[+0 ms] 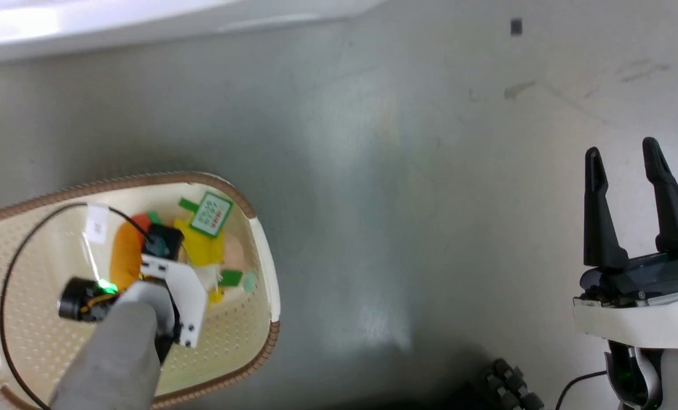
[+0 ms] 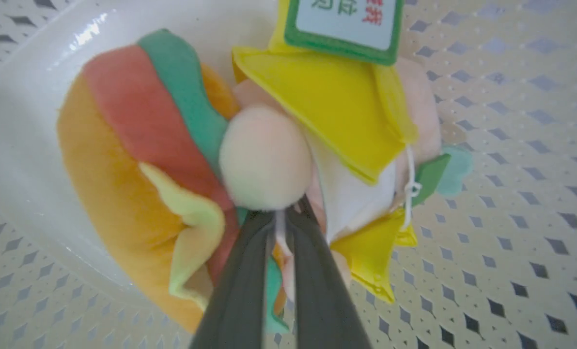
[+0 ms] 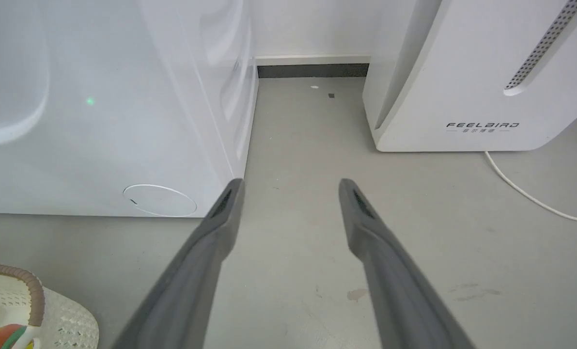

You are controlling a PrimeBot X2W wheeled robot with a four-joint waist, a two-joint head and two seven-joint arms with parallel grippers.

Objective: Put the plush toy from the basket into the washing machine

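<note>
The plush toy lies inside the cream basket at the lower left of the head view, its green-and-white tag facing up. My left arm reaches down into the basket from above. In the left wrist view my left gripper is shut on the plush toy, its fingers pinching a pale bit just under the pink round part. My right gripper hangs open over bare floor at the right, holding nothing. The washing machine shows as a white front panel; its porthole is out of view.
A white slanted appliance lettered FEELBIRD stands on the floor beside the washer, with a white cable trailing from it. A grey floor gap runs between them. My left arm's black cable loops over the basket.
</note>
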